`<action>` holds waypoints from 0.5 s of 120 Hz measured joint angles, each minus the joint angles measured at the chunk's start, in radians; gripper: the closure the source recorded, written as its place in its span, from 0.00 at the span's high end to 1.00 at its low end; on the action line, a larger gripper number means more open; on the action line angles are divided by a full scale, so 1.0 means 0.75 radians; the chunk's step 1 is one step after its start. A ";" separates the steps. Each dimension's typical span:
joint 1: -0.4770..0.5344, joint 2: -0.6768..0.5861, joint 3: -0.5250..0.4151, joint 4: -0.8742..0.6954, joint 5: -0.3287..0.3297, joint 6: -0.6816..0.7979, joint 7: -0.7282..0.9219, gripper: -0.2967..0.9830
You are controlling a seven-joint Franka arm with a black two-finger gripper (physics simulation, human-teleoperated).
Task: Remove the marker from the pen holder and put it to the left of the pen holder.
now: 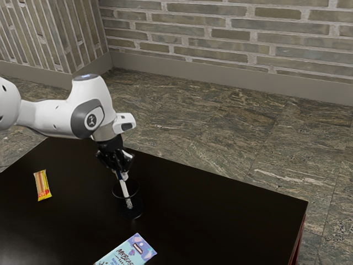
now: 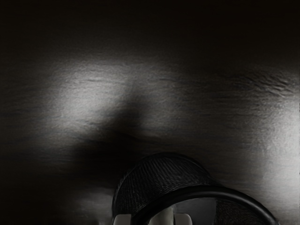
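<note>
The black gripper (image 1: 122,174) points down over the dark, see-through pen holder (image 1: 132,211), with its fingertips at the upper part of the marker. The white marker (image 1: 126,191) leans inside the holder, its top sticking out above the rim. In the wrist view, at the lower edge, the gripper (image 2: 153,220) has its fingertips apart around the pale marker (image 2: 161,217); a dark gap shows on one side of it. Below them the pen holder (image 2: 164,176) shows its ribbed wall and round black rim.
On the dark table (image 1: 220,210) lie a yellow-and-red packet (image 1: 42,185), toward the exterior view's left, and a light blue and purple bar wrapper (image 1: 129,253) near that view's lower edge. The table's far edge runs behind the gripper.
</note>
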 joint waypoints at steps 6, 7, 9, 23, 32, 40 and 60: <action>-0.002 -0.010 0.000 0.000 0.003 0.001 -0.005 0.22; -0.002 -0.014 0.000 0.001 0.004 0.001 -0.006 0.22; -0.002 -0.023 0.000 0.001 0.007 0.001 -0.008 0.21; -0.009 -0.129 0.000 0.023 0.035 0.002 -0.022 0.19; 0.002 -0.193 0.003 0.087 0.069 -0.002 -0.030 0.18; 0.050 -0.217 0.036 0.117 0.106 -0.010 -0.038 0.18; 0.131 -0.213 0.183 0.066 0.185 -0.117 -0.063 0.16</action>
